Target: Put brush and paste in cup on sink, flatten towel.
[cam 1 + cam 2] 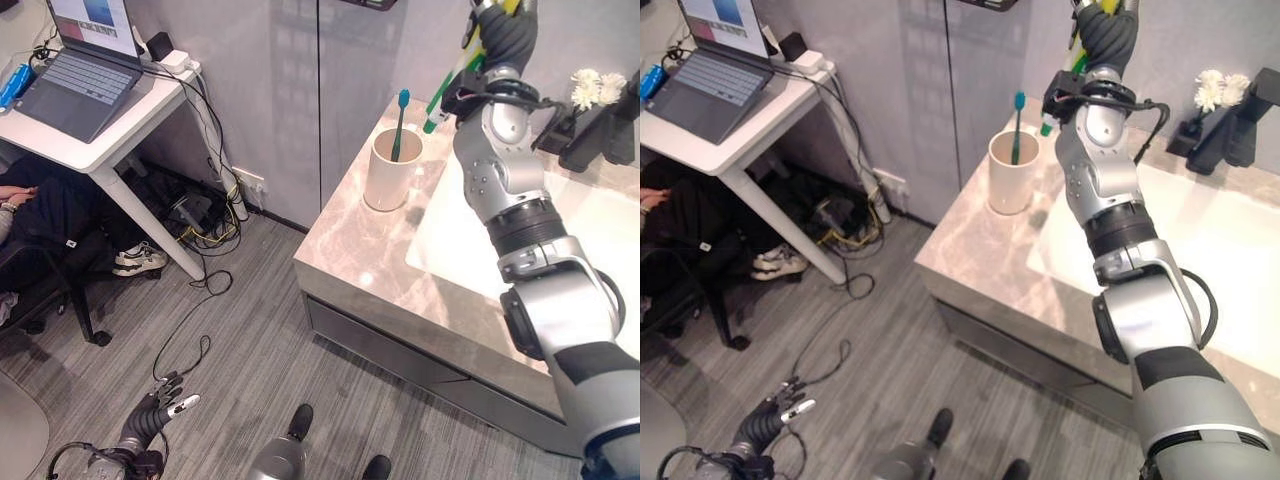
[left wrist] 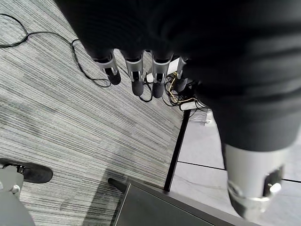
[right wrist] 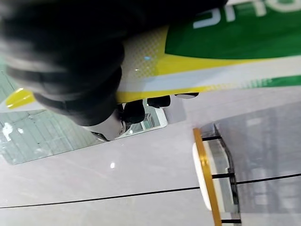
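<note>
Overhead, right hand (image 1: 497, 35) clasps toothpaste tube (image 1: 452, 78) | cup (image 1: 391, 170) below-left, apart

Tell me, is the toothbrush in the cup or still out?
In: the toothbrush stands upright inside the cup on the sink counter.

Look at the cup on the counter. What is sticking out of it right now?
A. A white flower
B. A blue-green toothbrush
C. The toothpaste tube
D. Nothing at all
B. A blue-green toothbrush stands in the cream cup on the counter, while the green and yellow toothpaste tube is up in the right hand, whose fingers curl round it, above and beside the cup.
</note>
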Robot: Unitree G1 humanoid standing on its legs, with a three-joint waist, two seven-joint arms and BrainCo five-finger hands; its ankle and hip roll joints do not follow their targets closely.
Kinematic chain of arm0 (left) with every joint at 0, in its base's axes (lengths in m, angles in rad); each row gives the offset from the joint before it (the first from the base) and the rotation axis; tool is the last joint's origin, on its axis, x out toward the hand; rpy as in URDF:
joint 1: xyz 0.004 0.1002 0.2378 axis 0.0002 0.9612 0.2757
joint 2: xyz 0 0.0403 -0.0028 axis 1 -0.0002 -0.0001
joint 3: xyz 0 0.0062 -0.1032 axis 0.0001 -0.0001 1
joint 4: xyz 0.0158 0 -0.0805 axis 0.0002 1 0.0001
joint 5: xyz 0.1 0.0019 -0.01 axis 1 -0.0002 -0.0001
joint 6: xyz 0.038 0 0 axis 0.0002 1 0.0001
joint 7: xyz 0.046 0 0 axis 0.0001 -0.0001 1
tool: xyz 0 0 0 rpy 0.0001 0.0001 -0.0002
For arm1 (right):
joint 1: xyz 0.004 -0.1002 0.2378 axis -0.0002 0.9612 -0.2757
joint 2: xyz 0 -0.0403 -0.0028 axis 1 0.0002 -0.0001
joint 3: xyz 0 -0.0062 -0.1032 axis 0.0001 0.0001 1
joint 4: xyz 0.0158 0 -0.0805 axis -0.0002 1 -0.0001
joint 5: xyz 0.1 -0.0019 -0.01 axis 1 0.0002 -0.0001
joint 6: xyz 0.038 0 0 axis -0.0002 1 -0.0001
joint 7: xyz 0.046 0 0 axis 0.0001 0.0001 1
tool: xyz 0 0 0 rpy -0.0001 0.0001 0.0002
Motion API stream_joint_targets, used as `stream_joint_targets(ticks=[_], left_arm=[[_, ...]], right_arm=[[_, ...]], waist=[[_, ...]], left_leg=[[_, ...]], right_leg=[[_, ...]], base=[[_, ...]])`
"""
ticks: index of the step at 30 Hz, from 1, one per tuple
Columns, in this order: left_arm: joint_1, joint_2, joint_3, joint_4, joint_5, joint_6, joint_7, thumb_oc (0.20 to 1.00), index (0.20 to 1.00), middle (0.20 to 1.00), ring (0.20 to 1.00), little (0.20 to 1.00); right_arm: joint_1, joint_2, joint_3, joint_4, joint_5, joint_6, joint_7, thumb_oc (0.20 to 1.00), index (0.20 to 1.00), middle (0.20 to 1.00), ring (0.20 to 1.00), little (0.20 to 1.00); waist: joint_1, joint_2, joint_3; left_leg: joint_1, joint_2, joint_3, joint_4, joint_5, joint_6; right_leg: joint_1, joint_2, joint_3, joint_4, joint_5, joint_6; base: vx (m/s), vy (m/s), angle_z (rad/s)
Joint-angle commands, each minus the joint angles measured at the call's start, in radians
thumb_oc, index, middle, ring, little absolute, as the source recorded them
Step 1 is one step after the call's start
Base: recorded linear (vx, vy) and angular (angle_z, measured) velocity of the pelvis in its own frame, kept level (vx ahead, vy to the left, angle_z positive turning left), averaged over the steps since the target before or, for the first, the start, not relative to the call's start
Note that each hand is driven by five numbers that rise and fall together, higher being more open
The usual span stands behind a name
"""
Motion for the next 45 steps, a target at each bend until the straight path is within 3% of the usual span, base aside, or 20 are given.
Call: stream_joint_targets(ticks=[1,14,45], left_arm=[[0.008,0.059,-0.041,-0.001,-0.008,-0.034,0.021,1.0,1.0,1.0,1.0,1.0],[0.005,0.026,-0.009,0.012,0.018,-0.048,0.05,1.0,1.0,1.0,1.0,1.0],[-0.014,-0.035,-0.027,0.067,0.018,-0.038,0.061,1.0,1.0,1.0,1.0,1.0]], right_arm=[[-0.115,-0.046,0.05,-0.071,0.011,-0.097,-0.004,0.2,0.2,0.2,0.2,0.2],[-0.089,-0.022,0.079,-0.196,-0.04,-0.101,-0.002,0.2,0.2,0.2,0.2,0.2],[0.044,0.027,0.11,-0.256,-0.028,-0.055,0.052,0.2,0.2,0.2,0.2,0.2]], waist=[[0.017,-0.047,-0.036],[0.014,-0.06,-0.031],[-0.03,-0.062,0.0]], left_leg=[[0.025,0.035,-0.016,0.006,-0.014,-0.062],[0.03,0.04,-0.003,0.006,-0.015,-0.062],[0.019,0.045,0.026,0.006,-0.016,-0.057]], right_leg=[[0.036,-0.135,-0.027,0.003,0.08,0.12],[0.031,-0.131,-0.011,0.003,0.077,0.116],[-0.001,-0.127,0.018,0.003,0.085,0.11]], base=[[0.0,0.0,0.0],[0.0,0.0,0.0],[0.0,0.002,-0.01]])
